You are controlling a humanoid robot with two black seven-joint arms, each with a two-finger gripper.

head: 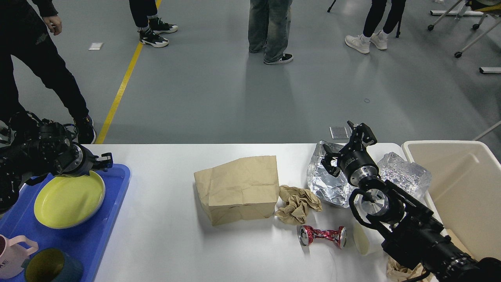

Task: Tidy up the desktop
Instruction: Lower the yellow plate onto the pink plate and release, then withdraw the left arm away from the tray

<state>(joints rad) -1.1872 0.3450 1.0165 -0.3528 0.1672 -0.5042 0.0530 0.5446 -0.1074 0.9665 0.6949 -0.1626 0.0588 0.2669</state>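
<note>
Two containers flank the desktop [164,235] in the head view, which spans the lower half of the frame. At left, a blue tray [113,211] holds a yellow-green plate [68,199], a pink mug [11,254] and a dark teal cup [53,268]. At right, a beige bin [462,188] stands at the table's end; its contents cannot be made out.

Left gripper [102,160] sits at the plate's far rim, fingers parted, grasping nothing. Right gripper [346,147] hovers over a crumpled foil sheet [327,184], fingers spread wide and empty.

On the desktop between the containers: a brown paper bag [238,188], crumpled brown paper [297,203] beside it, a crushed red can [321,235], and a clear plastic wrapper [405,174] near the bin.
</note>
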